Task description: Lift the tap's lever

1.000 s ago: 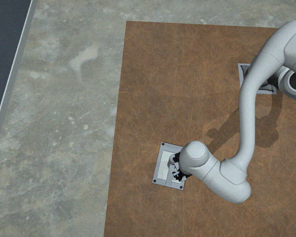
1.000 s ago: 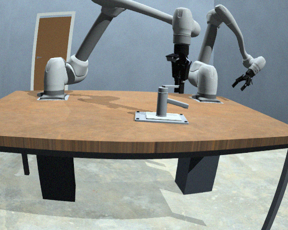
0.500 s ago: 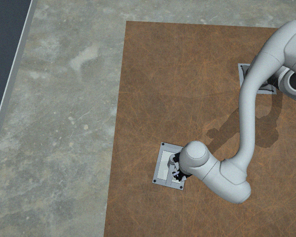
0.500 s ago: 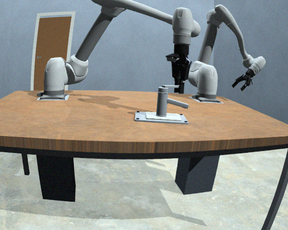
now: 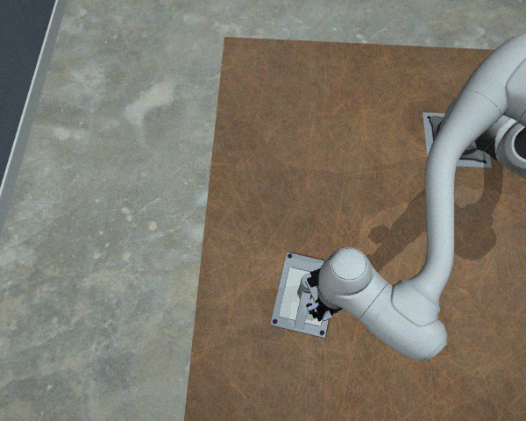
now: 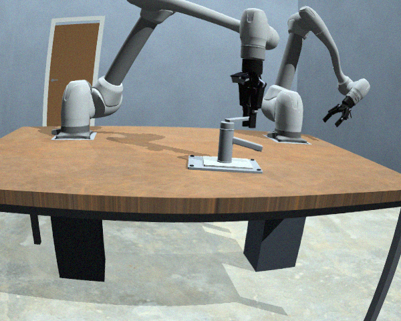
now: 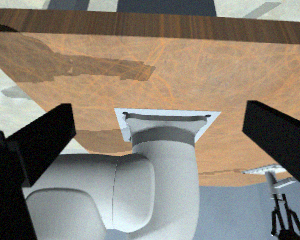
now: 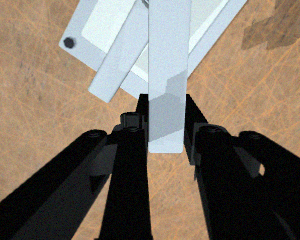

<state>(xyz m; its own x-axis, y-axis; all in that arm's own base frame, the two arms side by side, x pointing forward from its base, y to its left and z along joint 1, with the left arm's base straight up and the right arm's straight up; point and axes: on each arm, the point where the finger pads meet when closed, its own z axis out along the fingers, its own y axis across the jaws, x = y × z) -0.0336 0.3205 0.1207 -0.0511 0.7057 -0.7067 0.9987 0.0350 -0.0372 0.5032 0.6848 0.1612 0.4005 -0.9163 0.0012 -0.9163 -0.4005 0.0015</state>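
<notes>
The tap's grey upright body (image 6: 224, 146) (image 5: 304, 284) stands on a bolted plate (image 6: 196, 162) (image 5: 285, 322) (image 8: 76, 30). Its flat lever (image 6: 236, 119) (image 8: 168, 50) sticks out from the top, tilted slightly upward, above the lower, sloping spout (image 6: 247, 143) (image 8: 120, 60). My right gripper (image 8: 163, 109) (image 7: 278, 193) points down and is shut on the lever near its free end, one finger on each side; the lever's tip shows past the fingertips in the right wrist view. My left gripper (image 6: 332, 122) (image 7: 159, 117) is wide open and empty, far from the tap.
The brown table (image 6: 124, 179) (image 5: 299, 136) carries both arm bases. One base stands at the back left in the exterior view, the other (image 6: 289, 117) behind the tap to the right. The right forearm (image 5: 440, 203) reaches over the table.
</notes>
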